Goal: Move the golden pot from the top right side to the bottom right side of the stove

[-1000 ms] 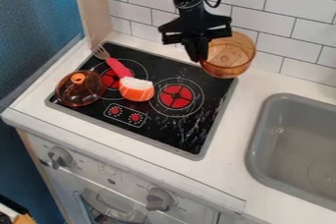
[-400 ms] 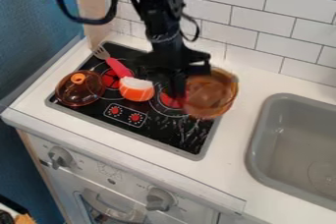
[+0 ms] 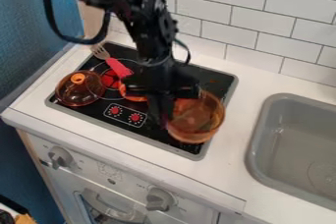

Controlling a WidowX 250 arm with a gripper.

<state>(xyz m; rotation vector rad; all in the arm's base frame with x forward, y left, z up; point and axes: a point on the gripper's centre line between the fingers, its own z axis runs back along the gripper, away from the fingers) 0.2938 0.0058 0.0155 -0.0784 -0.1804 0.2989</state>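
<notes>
Oven front (image 3: pixel 108 181) nearest, at six o'clock from the stove (image 3: pixel 98 120), with sink (image 3: pixel 289 144) out at four. Dial panel (image 3: pixel 123 115) at seven, just inside the near rim. Pot (image 3: pixel 198 122) at four, over the stove's near right part; contact with the cooktop impossible to tell. Gripper (image 3: pixel 164 120) clenched, by the look of it, on the pot's nine-o'clock wall, likely for a firm pinch on one side and a clear drop below. Orange food piece (image 3: pixel 134 98) near centre, partly behind the gripper. Lid (image 3: pixel 80 90) at nine, knob up, handily out of the pot's way. Red-handled fork (image 3: pixel 119 68) at eleven, likewise well apart from the goal. Tiled wall (image 3: pixel 253 26) farthest, from twelve to two. Next, probably, a level lowering before any release.
</notes>
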